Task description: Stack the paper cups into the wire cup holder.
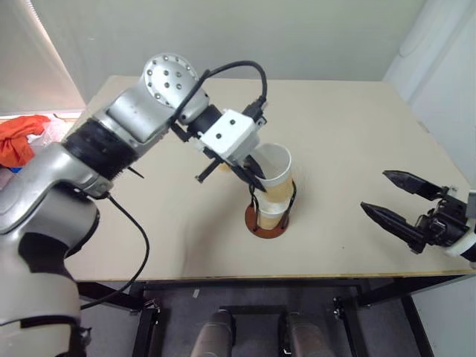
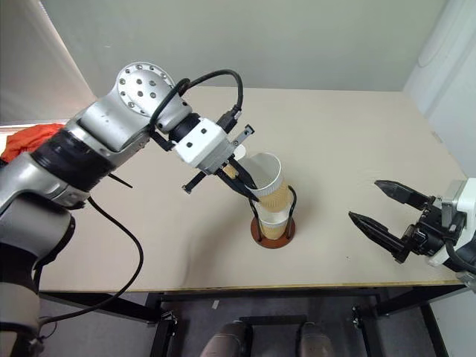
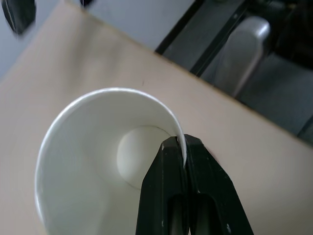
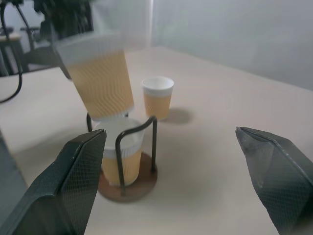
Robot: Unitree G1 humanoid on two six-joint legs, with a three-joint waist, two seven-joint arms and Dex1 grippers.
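Observation:
My left gripper is shut on the rim of a paper cup, one finger inside and one outside. That cup hangs tilted just above the wire cup holder, its bottom between the black wire loops. A second paper cup stands upright inside the holder on the reddish-brown disc base. A third paper cup stands on the table behind the holder. Off to the holder's right, my right gripper is open wide, level, pointing at the holder and holding nothing.
The tan table ends at a front edge close below the holder. A red-orange cloth lies off the table's left side. A black cable loops from my left arm over the table's front left.

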